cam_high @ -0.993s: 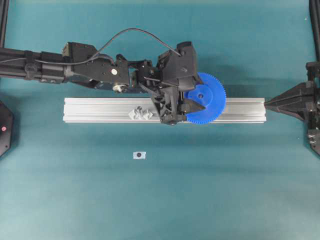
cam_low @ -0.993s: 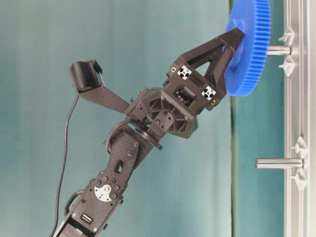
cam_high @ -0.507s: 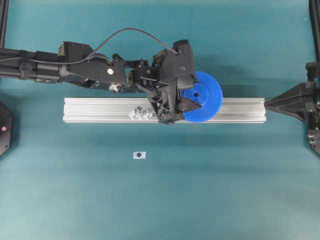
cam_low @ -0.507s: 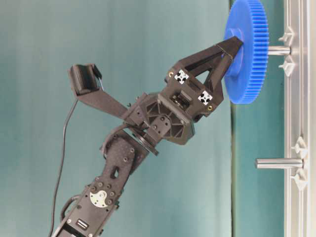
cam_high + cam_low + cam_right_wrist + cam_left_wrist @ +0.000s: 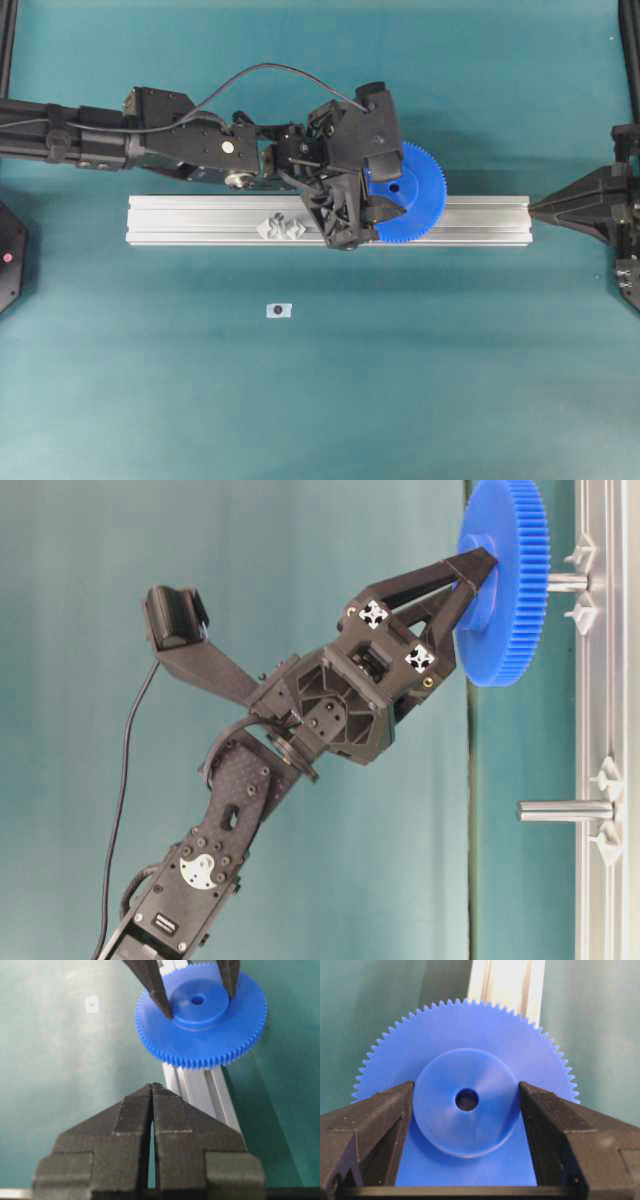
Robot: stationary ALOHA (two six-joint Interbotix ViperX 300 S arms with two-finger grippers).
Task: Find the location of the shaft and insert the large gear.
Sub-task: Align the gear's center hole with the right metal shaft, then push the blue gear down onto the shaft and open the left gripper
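With the left gripper's (image 5: pixel 475 575) fingers gripping the large gear's (image 5: pixel 510 580) hub, press it squarely down the shaft (image 5: pixel 566 582).

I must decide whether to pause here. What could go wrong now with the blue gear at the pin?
The large gear is held at the shaft's tip, not yet on it, so it may tilt or fall if released. The left claw grips the hub; pulling away could drag the gear along. The second pin stays bare.

Right claw (image 5: pixel 152 1091) closed; left claw (image 5: pixel 197 992) grips large gear (image 5: pixel 200 1035) hub above rail (image 5: pixel 200 1087).
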